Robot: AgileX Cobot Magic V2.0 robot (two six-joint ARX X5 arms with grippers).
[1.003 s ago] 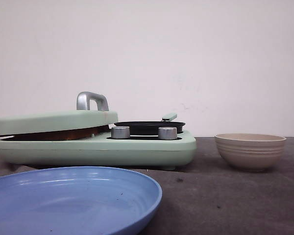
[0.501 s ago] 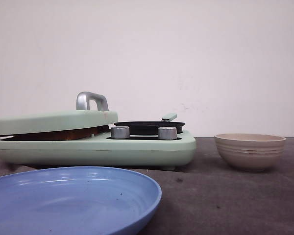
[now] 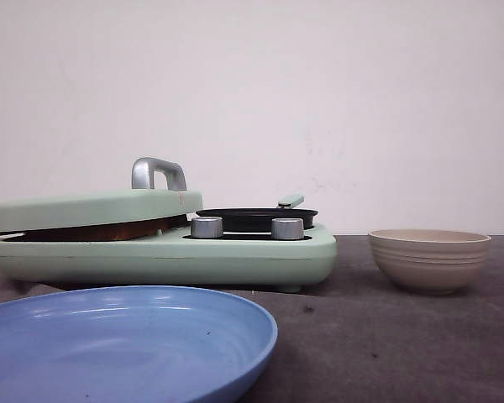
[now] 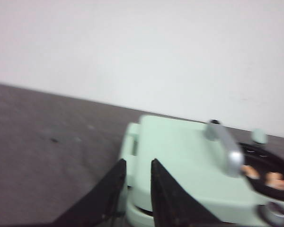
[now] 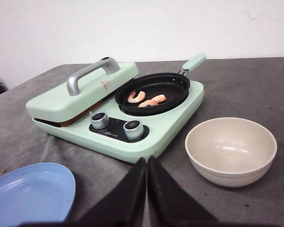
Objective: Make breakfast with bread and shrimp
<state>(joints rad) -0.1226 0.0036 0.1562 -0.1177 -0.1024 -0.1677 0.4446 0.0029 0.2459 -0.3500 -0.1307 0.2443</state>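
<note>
Three pink shrimp lie in the black pan on the mint-green breakfast maker. Its lid with the silver handle is down. The bread is hidden; only a thin brown strip shows in the slit under the lid. My left gripper hovers by the lid's outer corner, open by a narrow gap with nothing in it. My right gripper is shut and empty, just in front of the maker's near corner. Neither gripper shows in the front view.
A beige bowl stands empty to the right of the maker, close to my right gripper. A blue plate lies empty at the front left. Two silver knobs sit on the maker's front. A pale wall stands behind the table.
</note>
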